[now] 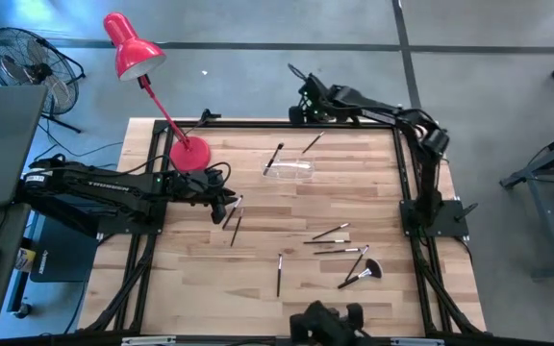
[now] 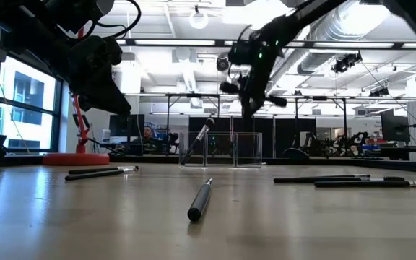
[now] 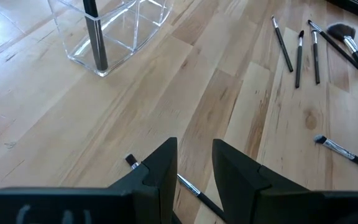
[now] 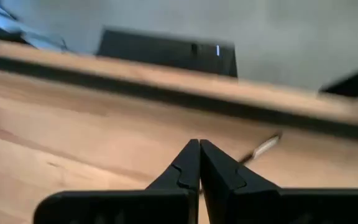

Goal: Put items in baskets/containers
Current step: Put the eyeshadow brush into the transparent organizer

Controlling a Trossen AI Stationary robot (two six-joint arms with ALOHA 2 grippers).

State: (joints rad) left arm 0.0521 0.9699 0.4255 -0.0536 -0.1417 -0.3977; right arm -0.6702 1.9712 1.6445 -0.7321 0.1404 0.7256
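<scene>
A clear holder (image 1: pixel 289 171) stands on the wood toward the far side, and one dark brush (image 1: pixel 276 155) leans in it, head up (image 2: pixel 197 141). A second brush (image 1: pixel 313 142) lies just beyond the holder. Two brushes (image 1: pixel 234 221) lie under my left gripper (image 1: pixel 227 205), which hangs open above the table; one of them shows below its fingers (image 3: pixel 194 190). Several more, among them a fan brush (image 1: pixel 368 272), lie at the near right. A single brush (image 1: pixel 279 274) lies near the front. My right gripper (image 4: pixel 199 148) is shut and holds nothing, raised over the far edge (image 1: pixel 303 104).
A red desk lamp's round base (image 1: pixel 189 154) stands at the far left of the table, close to my left arm. Black frame rails (image 1: pixel 258 125) run along the table's edges. Bare wood (image 1: pixel 190 279) lies at the near left.
</scene>
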